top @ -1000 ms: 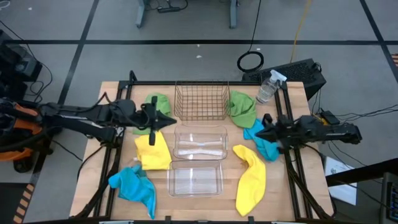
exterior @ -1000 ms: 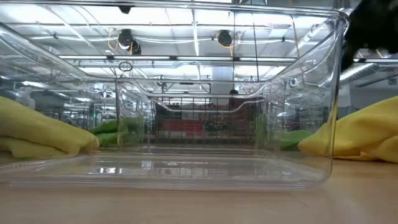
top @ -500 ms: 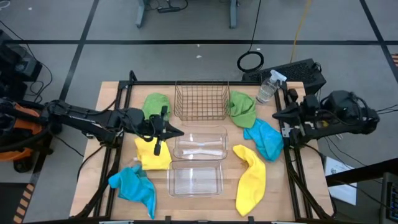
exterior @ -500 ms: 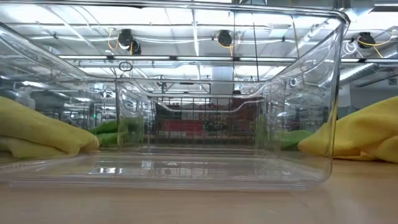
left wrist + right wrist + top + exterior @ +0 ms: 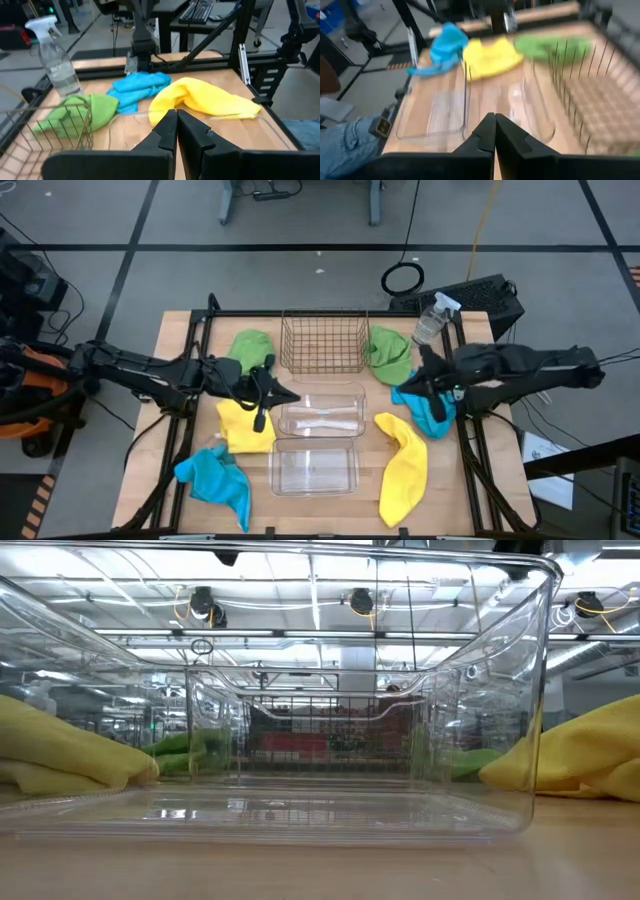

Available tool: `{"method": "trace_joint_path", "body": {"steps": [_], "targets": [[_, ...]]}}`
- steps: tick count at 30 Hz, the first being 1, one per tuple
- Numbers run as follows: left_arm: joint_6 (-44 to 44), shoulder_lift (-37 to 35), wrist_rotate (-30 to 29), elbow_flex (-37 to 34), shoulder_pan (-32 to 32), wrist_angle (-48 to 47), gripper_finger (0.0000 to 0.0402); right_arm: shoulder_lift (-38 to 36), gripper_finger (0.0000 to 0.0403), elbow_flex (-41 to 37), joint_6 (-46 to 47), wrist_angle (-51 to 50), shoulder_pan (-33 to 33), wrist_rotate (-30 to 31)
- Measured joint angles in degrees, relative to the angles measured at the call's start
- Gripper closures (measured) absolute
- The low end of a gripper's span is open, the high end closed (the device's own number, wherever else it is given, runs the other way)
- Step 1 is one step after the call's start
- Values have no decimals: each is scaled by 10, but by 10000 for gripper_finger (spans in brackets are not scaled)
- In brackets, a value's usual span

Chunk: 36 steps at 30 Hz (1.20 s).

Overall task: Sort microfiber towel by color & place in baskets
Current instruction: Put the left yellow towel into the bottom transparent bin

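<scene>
Six towels lie spread on the bench (image 5: 180, 340), none yet in a basket, so sorting looks barely begun. Farthest out on the left gripper's (image 5: 278, 394) own side are a blue towel (image 5: 213, 477), a yellow towel (image 5: 246, 426) just beside the gripper, and a green towel (image 5: 251, 347) behind it. That gripper is closed with nothing in it, held well above the height of the rim of the nearer clear basket (image 5: 321, 412); its wrist view confirms the pressed-together tips. Just ahead of it run the three containers in a row: wire basket (image 5: 322, 342), clear basket, second clear basket (image 5: 314, 469), probably lined up centrally so either arm can reach them. Beyond those, the right gripper (image 5: 420, 385), also closed and empty, hovers between a green towel (image 5: 390, 353) and a blue towel (image 5: 424, 406), apparently above the blue one, though contact is hard to judge. A long yellow towel (image 5: 403, 466) lies nearby, and a spray bottle (image 5: 430, 320) stands behind it.
</scene>
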Motion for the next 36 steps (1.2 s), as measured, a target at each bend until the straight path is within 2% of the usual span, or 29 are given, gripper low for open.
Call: {"method": "trace_joint_path", "body": {"steps": [6,12,18,22,26,33,36], "targets": [[-55,-1,25,1,-1,-58,384,20,403,-65,82,-6,31,4],[-136,-1,35,59,-22,-262,384,32,403,-135,138,41,70,8],[-216,-2,38,98,-98,-378,384,40,403,-180,219,56,110,66],[-293,-1,38,92,-147,-417,384,42,403,-197,281,55,142,114],[-372,-1,34,77,-196,-434,384,49,403,-197,319,60,181,203],[-467,17,-31,55,-301,-433,384,86,403,-197,395,66,269,291],[-473,34,-88,48,-324,-433,384,113,403,-197,418,69,310,329]]}}
